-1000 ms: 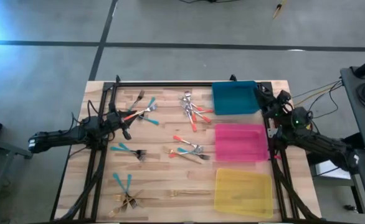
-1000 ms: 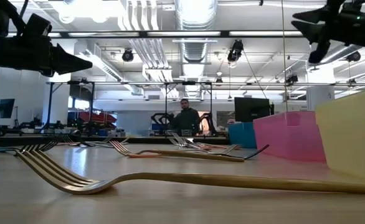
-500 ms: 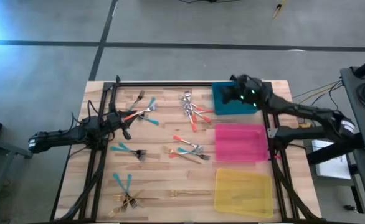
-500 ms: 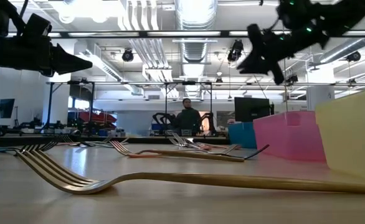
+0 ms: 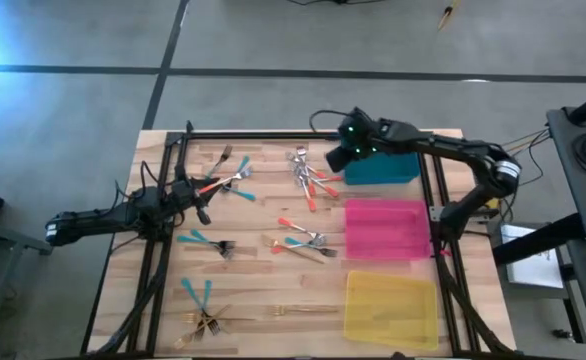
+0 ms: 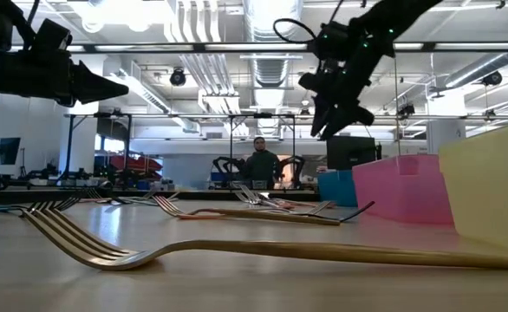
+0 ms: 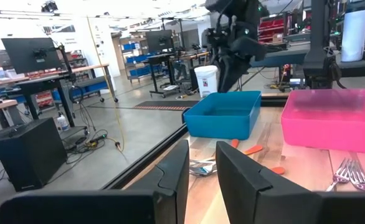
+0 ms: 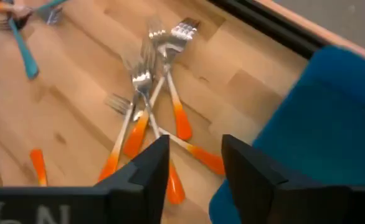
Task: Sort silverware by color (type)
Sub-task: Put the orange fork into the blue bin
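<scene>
Right wrist view, parted empty right gripper [image 8: 195, 163] above orange-handled forks [image 8: 146, 121], also seen from low view

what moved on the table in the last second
Only the right arm moved: the right gripper swung from beside the table's right edge, across the blue tray, to hover open and empty above the orange-handled forks. Nothing was picked up or released. The left gripper stayed above the table's left side, and every fork and tray stayed put.

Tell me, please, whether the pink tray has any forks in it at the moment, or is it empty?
Empty. The high view shows the pink tray with a bare floor; the forks nearest it lie on the table beside it.
</scene>
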{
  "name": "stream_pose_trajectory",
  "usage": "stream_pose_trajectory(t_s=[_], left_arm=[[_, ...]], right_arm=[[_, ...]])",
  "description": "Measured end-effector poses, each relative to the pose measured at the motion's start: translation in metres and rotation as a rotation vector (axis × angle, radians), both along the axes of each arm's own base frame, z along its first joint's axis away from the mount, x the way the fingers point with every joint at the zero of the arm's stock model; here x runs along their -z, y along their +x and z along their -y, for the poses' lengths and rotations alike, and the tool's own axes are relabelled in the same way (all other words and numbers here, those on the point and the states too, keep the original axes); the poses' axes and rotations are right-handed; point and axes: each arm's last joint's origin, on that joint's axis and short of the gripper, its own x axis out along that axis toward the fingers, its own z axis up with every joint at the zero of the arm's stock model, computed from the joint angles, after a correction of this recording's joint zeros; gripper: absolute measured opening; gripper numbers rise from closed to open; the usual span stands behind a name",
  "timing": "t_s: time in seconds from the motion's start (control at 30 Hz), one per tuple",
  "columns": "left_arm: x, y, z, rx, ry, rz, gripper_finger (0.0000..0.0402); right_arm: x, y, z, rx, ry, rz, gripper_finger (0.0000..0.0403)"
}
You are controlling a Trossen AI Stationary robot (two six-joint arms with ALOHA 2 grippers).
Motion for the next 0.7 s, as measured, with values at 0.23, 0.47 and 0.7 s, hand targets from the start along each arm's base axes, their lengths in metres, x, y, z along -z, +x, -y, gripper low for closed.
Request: stream_pose_trajectory(t_s=[0.23,0.47,0.7], left_arm=[[0.0,0.0,0.0,-0.001,0.0,0.001,0.0064],[0.0,0.0,0.0,0.0,0.0,0.001,0.0064],[0.0,0.0,0.0,0.0,0.0,0.001,0.0064]], right_arm=[[0.002,0.028,0.018,-0.024,0.019,-0.066,0.0182],[0.026,0.048,0.017,-0.147,0.113,-0.124,0.017],[0.057,0.066,0.008,-0.214,0.154,-0.2,0.0156]])
